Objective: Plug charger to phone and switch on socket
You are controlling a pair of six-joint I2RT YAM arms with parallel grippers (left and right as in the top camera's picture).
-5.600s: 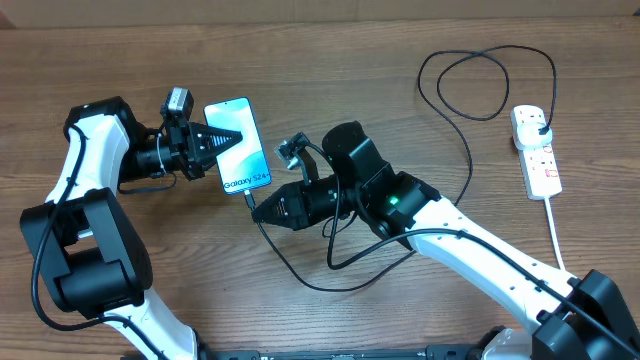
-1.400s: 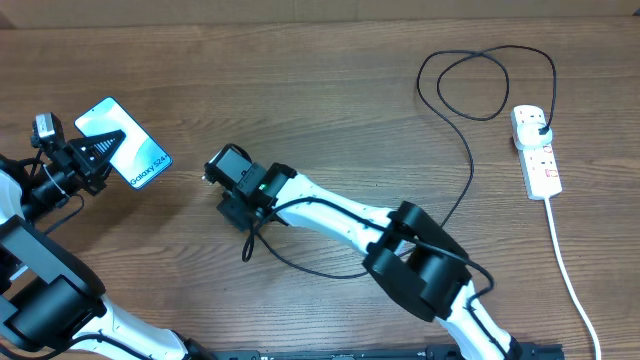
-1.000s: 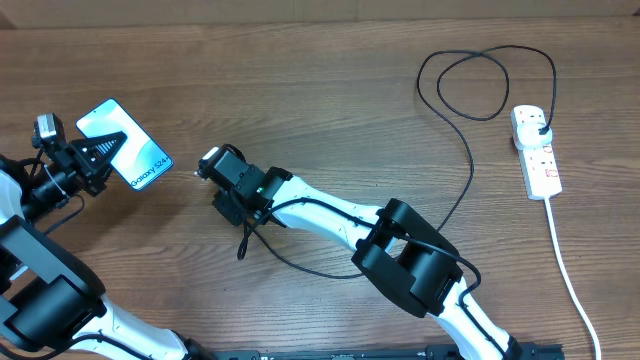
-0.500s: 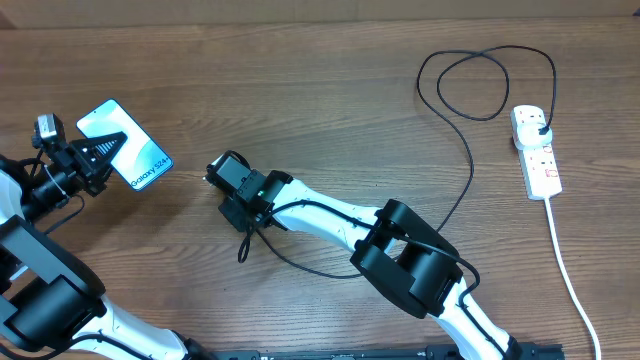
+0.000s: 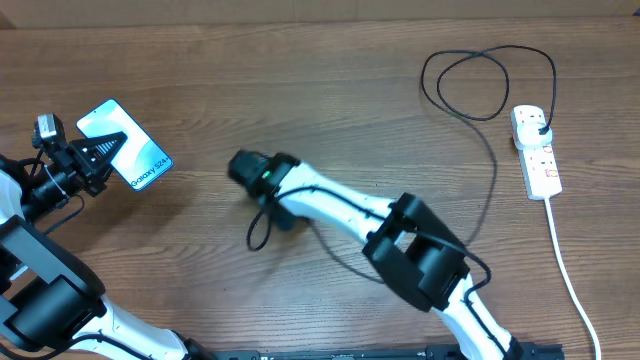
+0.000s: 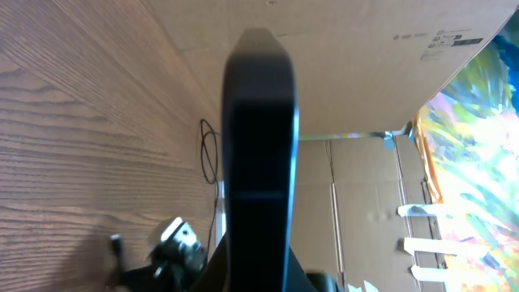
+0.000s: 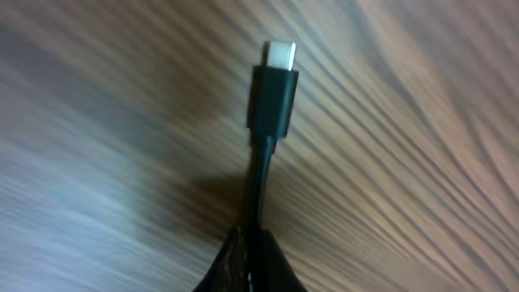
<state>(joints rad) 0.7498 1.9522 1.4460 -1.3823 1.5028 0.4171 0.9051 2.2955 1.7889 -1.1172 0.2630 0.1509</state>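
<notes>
The phone [image 5: 128, 145], its light-blue screen lit, is held off the table at the far left with my left gripper [image 5: 106, 150] shut on it. In the left wrist view it shows edge-on as a dark slab [image 6: 259, 154]. My right gripper [image 5: 252, 170], blurred by motion, is over the table's middle and shut on the charger cable [image 5: 262, 232]. The right wrist view shows its connector tip [image 7: 274, 85] sticking out past the shut fingers [image 7: 243, 264]. The cable runs right, loops at the back [image 5: 488, 80], and ends in a black plug [image 5: 541, 128] seated in the white socket [image 5: 538, 160].
The socket's thick white cord [image 5: 566, 270] trails toward the front right edge. The right arm [image 5: 340, 205] stretches across the middle of the wooden table. Cardboard walls [image 6: 365, 122] stand behind the table.
My right gripper has shut on the cable and come down to the table, dragging the slack so the cable's long run has shifted right. The left arm and phone have moved to the far left.
</notes>
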